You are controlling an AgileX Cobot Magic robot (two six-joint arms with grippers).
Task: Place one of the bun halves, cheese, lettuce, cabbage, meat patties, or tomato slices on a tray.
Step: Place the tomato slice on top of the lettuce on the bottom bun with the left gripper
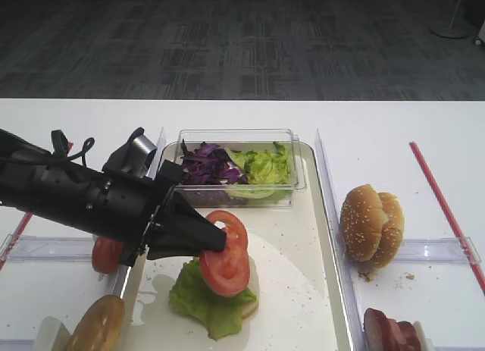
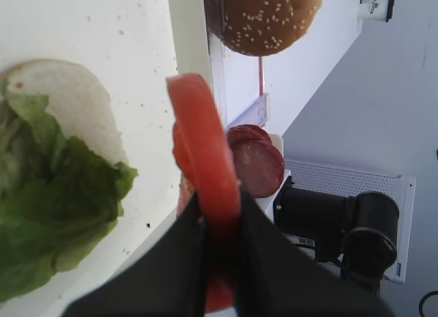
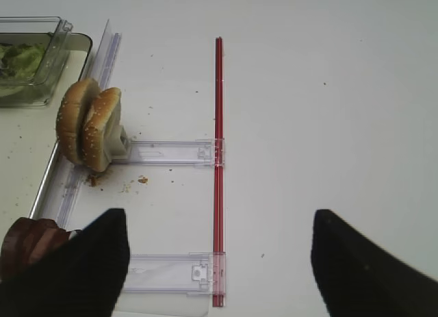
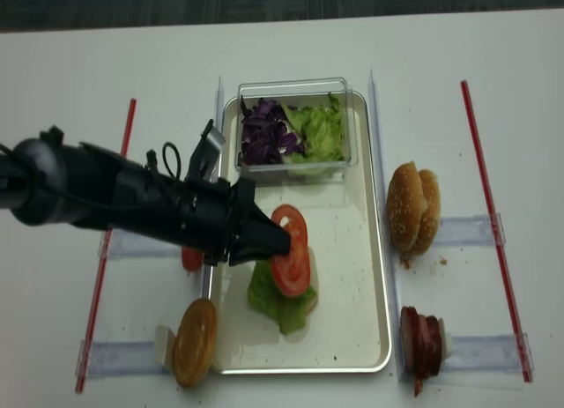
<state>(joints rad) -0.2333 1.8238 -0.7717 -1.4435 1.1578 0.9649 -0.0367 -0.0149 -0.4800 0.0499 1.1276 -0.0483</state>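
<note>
Exterior high view: we find two of the tomato slices [image 1: 225, 254] clamped on edge in the left claw [image 1: 214, 239], raised over the tray [image 1: 303, 290], just above a lettuce [image 1: 208, 296] leaf lying on a pale bun base. More tomato slices [image 1: 106, 254] sit left of the tray, partly behind the arm. We note cabbage [image 1: 208, 165] and more lettuce in a clear box [image 1: 239, 167] at the tray's far end. Bun halves [image 1: 371, 222] stand on the tabletop [image 1: 394, 131] to the right. Right claw [image 3: 219, 262] stands open, empty
</note>
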